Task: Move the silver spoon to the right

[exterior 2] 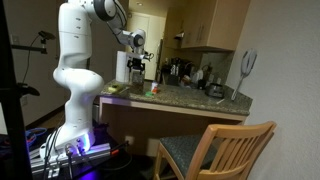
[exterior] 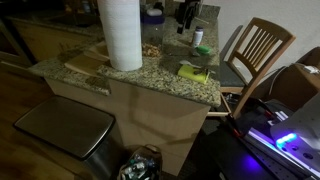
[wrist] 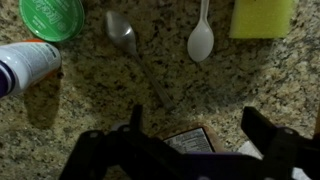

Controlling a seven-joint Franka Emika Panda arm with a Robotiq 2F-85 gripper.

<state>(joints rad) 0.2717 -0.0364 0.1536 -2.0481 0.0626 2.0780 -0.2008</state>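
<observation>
Wrist view, looking straight down on the granite counter, and the gripper hangs above it with its two dark fingers spread wide and nothing between them. The silver spoon lies flat on the stone just beyond the finger on the left side of the picture, bowl toward the top edge, its thin handle running diagonally down into the gap between the fingers, clear of both. Beside it, toward the right of that view, a white plastic spoon lies apart from it, bowl down and handle up. Further right, at the top edge, is a yellow sponge. On the opposite side there's a round green lid at the top, with a white bottle standing upright just below it. A small label or packet shows under the gripper body, but it is too dark to read. In an exterior view the white arm bends over the counter with the gripper held above the stone, close to the paper towel roll. A wooden chair stands in front.
</observation>
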